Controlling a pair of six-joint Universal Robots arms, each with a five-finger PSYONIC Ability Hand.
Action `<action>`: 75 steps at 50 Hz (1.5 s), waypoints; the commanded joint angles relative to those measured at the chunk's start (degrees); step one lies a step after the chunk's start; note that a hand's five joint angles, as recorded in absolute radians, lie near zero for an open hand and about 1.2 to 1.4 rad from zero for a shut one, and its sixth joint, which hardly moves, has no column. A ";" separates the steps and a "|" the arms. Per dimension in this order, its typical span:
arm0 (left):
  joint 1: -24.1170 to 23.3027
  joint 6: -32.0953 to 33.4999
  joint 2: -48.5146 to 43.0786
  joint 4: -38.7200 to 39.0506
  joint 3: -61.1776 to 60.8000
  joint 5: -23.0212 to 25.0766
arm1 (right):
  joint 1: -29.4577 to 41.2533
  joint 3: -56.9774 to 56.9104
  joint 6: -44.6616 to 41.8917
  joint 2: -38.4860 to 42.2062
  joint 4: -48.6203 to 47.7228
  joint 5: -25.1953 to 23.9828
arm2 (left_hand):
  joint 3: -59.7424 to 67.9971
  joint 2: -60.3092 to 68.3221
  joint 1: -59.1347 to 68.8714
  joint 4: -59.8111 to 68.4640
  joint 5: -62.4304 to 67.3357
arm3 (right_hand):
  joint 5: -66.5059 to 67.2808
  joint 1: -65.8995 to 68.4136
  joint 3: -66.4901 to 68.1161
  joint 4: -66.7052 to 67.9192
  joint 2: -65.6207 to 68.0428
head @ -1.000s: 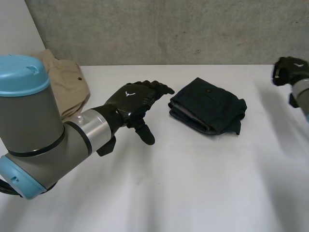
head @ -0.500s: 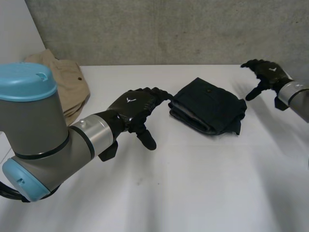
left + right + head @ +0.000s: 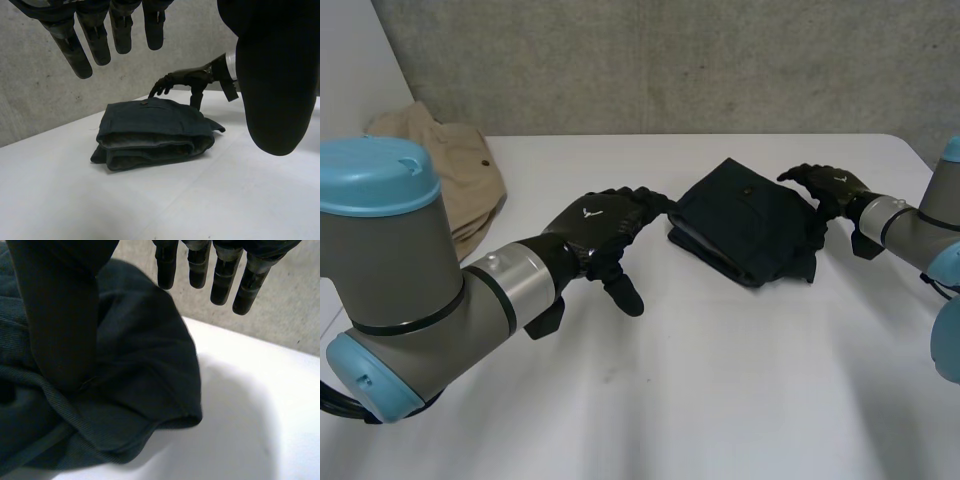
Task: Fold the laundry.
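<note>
Beside the folded dark garment (image 3: 745, 232), left hand (image 3: 595, 225) loose and empty; right hand (image 3: 828, 187) at its opposite edge, open, gripping nothing. Close in evenly from both sides; avoid dragging layers askew.

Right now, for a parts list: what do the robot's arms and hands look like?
The left arm and right arm have round grey joints, light-blue caps and silver wrist bands. The left hand and right hand are black; the left's back bears a white mark.
</note>
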 commanded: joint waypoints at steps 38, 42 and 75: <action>-0.44 -0.02 1.06 1.05 -1.19 -0.08 | 0.93 27.74 1.21 -17.73 13.39 -2.15 | -0.76 -0.35 -0.92 -0.29 -1.63 | 65.96 68.45 67.71 66.54 67.44; -0.44 -0.02 1.76 0.96 -1.54 -0.08 | 3.73 37.68 1.21 -23.53 9.45 -3.47 | -0.76 -0.35 -0.92 -0.29 -1.63 | 65.96 68.45 67.71 66.54 67.44; 0.09 -0.28 4.40 2.11 -2.77 -0.08 | 7.18 25.79 0.77 -17.24 -3.93 3.99 | -0.76 -0.35 -0.92 -0.29 -1.63 | 65.96 68.45 67.71 66.54 67.44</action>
